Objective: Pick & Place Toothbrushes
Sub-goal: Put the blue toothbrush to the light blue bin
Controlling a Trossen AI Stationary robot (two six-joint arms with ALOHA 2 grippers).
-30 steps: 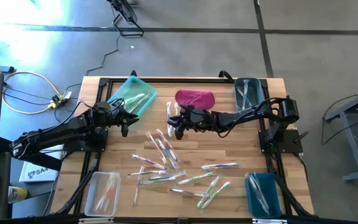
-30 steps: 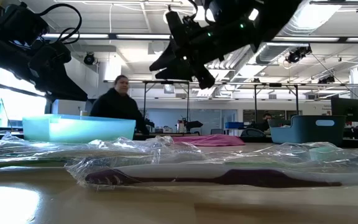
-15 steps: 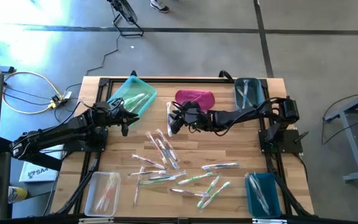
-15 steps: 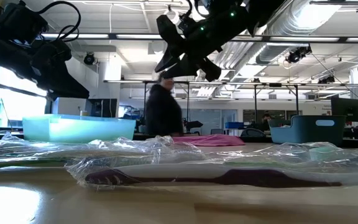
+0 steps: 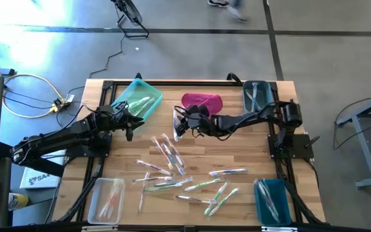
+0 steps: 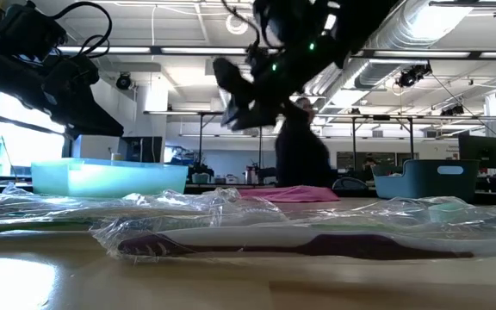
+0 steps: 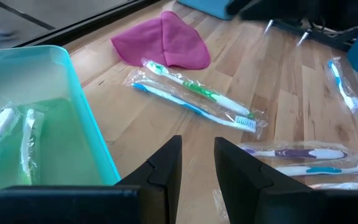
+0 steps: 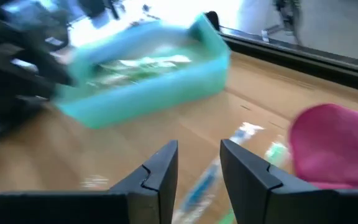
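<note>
- On the pale wooden table (image 5: 263, 151), planked and matte – a tray at each corner, the middle strewn with the toothbrushes (image 5: 172, 154).
- Beside the light teal bin (image 5: 148, 96), smooth translucent plastic already holding a few wrapped brushes: left gripper (image 5: 129, 131) parked exactly as a second ago, fingers a narrow gap apart, nothing between them.
- Across the middle: right gripper (image 5: 178, 127) shifted forwards over the last second, from near the scatter's upper edge to just off the magenta cloth (image 5: 201, 102). Fingers apart at a modest width, empty.
- Probably means a fresh pick lining up, not a drop: no brush carried.
- Just beside that soft, rumpled cloth: a green and blue pair (image 7: 191, 99) lying side by side and flat, directly ahead of the right fingers in the wrist view.
- Thin, straight handles in crinkly, shiny clear wrappers – slippery, low on the wood, likely awkward to pinch.
</note>
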